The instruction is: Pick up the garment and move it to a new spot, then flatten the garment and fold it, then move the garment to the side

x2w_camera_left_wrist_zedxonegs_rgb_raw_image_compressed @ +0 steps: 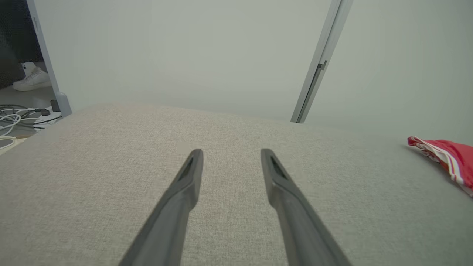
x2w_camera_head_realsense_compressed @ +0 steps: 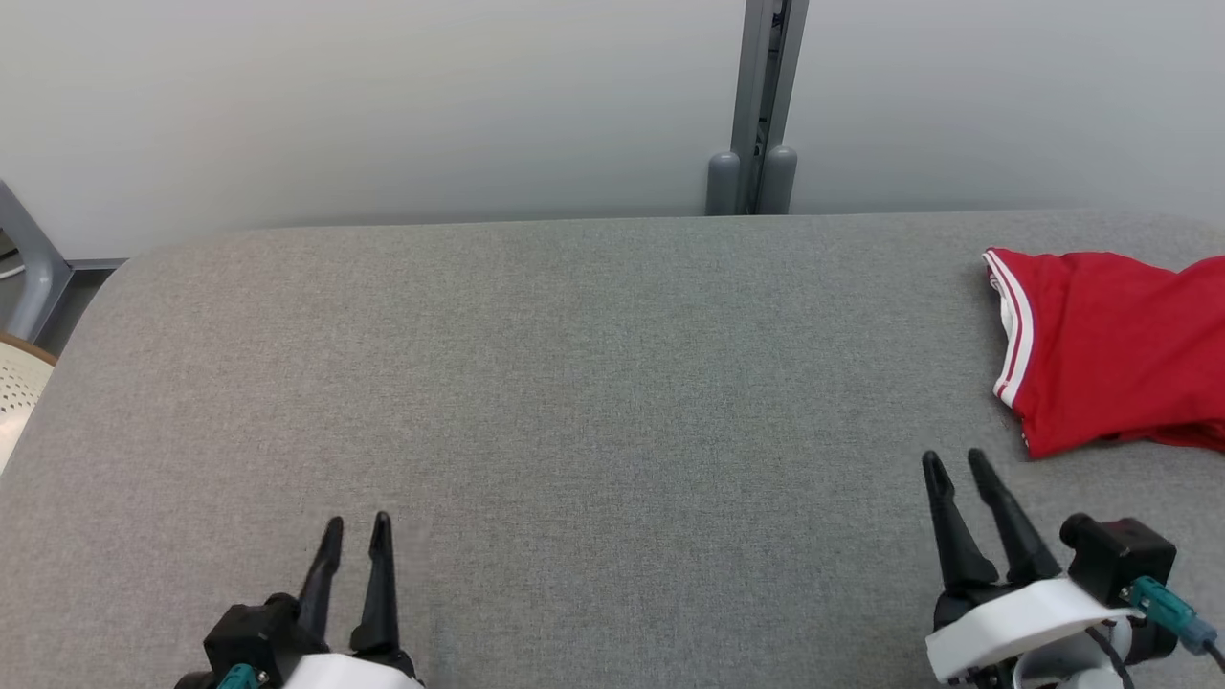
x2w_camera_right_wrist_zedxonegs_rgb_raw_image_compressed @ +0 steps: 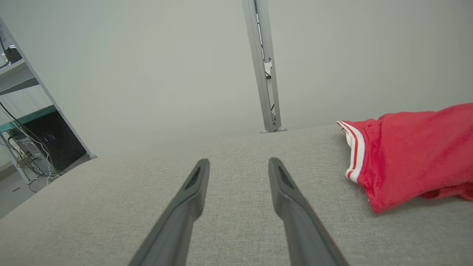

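Observation:
The garment (x2w_camera_head_realsense_compressed: 1110,349) is red cloth with a white-striped hem, lying folded at the far right of the grey padded table (x2w_camera_head_realsense_compressed: 574,383) and running past the picture's edge. It lies at the right in the left wrist view (x2w_camera_left_wrist_zedxonegs_rgb_raw_image_compressed: 451,159) and the right wrist view (x2w_camera_right_wrist_zedxonegs_rgb_raw_image_compressed: 410,155). My right gripper (x2w_camera_head_realsense_compressed: 952,462) hovers just in front of and left of the garment, open and holding nothing. The same open fingers frame bare table in its wrist view (x2w_camera_right_wrist_zedxonegs_rgb_raw_image_compressed: 238,162). My left gripper (x2w_camera_head_realsense_compressed: 356,524) sits near the front left, open and empty, far from the cloth, with its wrist view (x2w_camera_left_wrist_zedxonegs_rgb_raw_image_compressed: 231,153) looking over bare table.
A pale wall backs the table, with a grey metal post (x2w_camera_head_realsense_compressed: 763,105) behind its far edge. A round perforated cream object (x2w_camera_head_realsense_compressed: 19,388) stands off the left side. Cables (x2w_camera_left_wrist_zedxonegs_rgb_raw_image_compressed: 16,120) and a person's white shoe (x2w_camera_left_wrist_zedxonegs_rgb_raw_image_compressed: 31,81) are on the floor at the left.

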Controlling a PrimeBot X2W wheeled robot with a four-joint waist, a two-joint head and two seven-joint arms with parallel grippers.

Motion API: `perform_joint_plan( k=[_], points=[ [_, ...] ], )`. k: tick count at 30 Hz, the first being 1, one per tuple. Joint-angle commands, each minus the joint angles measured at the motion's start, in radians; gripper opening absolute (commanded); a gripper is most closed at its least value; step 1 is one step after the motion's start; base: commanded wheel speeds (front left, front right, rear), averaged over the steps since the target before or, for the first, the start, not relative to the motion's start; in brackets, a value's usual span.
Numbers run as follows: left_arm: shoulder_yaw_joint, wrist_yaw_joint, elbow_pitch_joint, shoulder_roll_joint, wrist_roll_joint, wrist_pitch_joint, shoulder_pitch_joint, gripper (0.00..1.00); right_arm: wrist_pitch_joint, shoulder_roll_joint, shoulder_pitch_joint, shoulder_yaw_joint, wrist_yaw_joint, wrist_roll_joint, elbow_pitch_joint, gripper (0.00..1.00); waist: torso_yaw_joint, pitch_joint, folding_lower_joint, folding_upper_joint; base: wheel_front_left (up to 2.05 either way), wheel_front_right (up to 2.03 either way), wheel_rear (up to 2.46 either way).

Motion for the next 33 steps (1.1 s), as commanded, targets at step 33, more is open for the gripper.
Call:
perform_joint_plan(
  k=[33],
  points=[
    [0.111, -0.097, 0.028, -0.02, -0.463, 0.139, -0.051, 0.0, 0.11, -0.008, 0.002, -0.063, 0.0, 0.496, 0.005, 0.0, -0.009, -0.004, 0.0, 0.0, 0.0, 0.0, 0.0]
  ],
)
